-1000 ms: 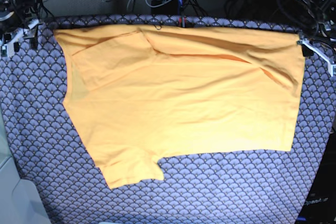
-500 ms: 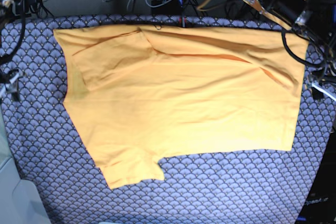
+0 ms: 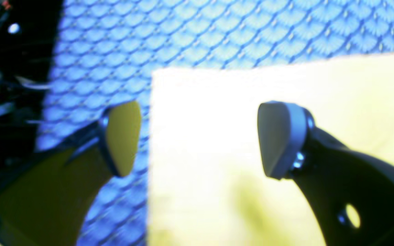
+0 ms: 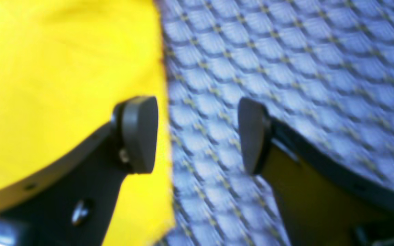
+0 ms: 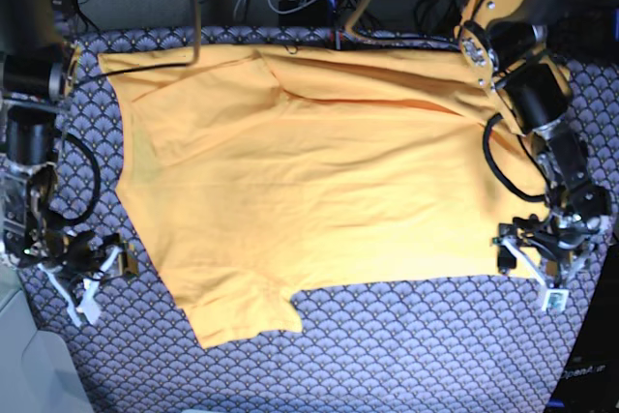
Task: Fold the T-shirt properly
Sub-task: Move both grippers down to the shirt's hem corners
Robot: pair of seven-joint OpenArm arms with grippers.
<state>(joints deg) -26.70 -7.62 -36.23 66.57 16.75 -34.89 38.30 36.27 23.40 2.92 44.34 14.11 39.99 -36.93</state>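
Plainly, the far side was already folded in over the body: both arms were coming down to the near edge of the garment, ready to take hold for the next fold, and nothing was gripped yet. Nearest the camera in the base view, the left gripper (image 5: 538, 273) hung at the near hem corner on that view's right; its wrist view showed the jaws wide apart, one pale pad (image 3: 279, 138) over the cloth and the other over the table cloth (image 3: 190, 37), with the corner edge running between them, and whether either pad touched the fabric I could not tell. The right gripper (image 5: 85, 282) was coming down on the opposite side, just beside the T-shirt (image 5: 329, 181) near its lower sleeve; its jaws were open to a moderate gap, straddling the cloth's edge, empty. The next move, I judged, called for each gripper to sink until one pad slid under the hem, then close on a single pinch of thin fabric without catching the patterned covering below. Farther back, the T-shirt lay spread almost flat across the table, its far sleeve already turned in over the body, and soft creases ran along the far edge.
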